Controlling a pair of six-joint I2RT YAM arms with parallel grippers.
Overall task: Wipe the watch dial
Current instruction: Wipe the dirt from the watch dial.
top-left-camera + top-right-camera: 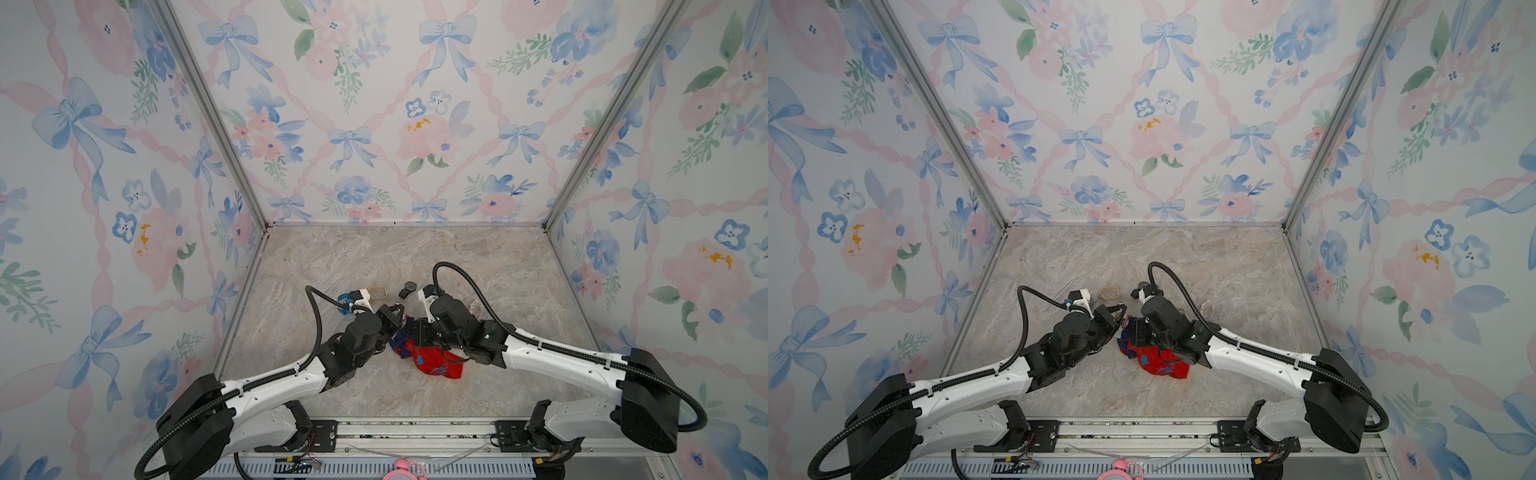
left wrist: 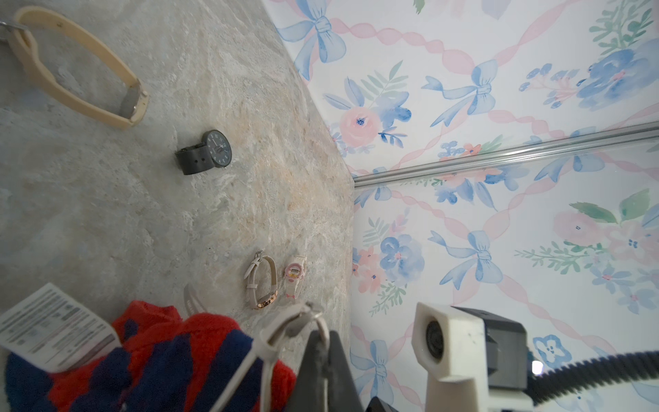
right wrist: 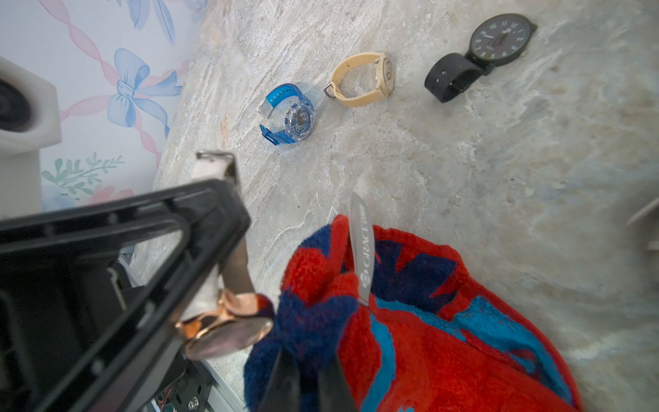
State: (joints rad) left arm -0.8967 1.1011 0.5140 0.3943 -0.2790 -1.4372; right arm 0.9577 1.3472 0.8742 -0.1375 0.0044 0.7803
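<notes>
Right wrist view: the rose-gold watch [image 3: 214,317] hangs above the table in front of the camera, its pale dial [image 3: 231,339] tilted and blurred, with no marks readable on it. A navy fold of the red, navy and turquoise towel [image 3: 410,321] lies against the dial's edge. The left gripper [image 2: 322,342] has its jaws pressed together on the watch's taupe strap [image 3: 242,264], whose metal buckle [image 3: 214,157] sticks out past the black fingers. The right gripper [image 3: 306,367] pinches a bunched navy part of the towel between its closed jaws, while the rest of the cloth trails onto the marble-patterned tabletop [image 1: 374,257]. A grey woven tag [image 3: 363,249] on the towel reads "GRACE", with smaller lettering beyond it that cannot be read. In the left wrist view, a white care label [image 2: 53,328] carries lines of print too fine to read. In both top views the two grippers meet near the middle of the table, over the towel. Farther out on the table lie a black watch [image 3: 478,53] with pale numerals on its dark face, a beige watch [image 3: 363,80] on its side, and a translucent blue watch [image 3: 289,114]. The left wrist view also shows a pale pinkish-beige-strapped watch [image 2: 262,281] just beside a small pink and white digital watch [image 2: 295,276].
</notes>
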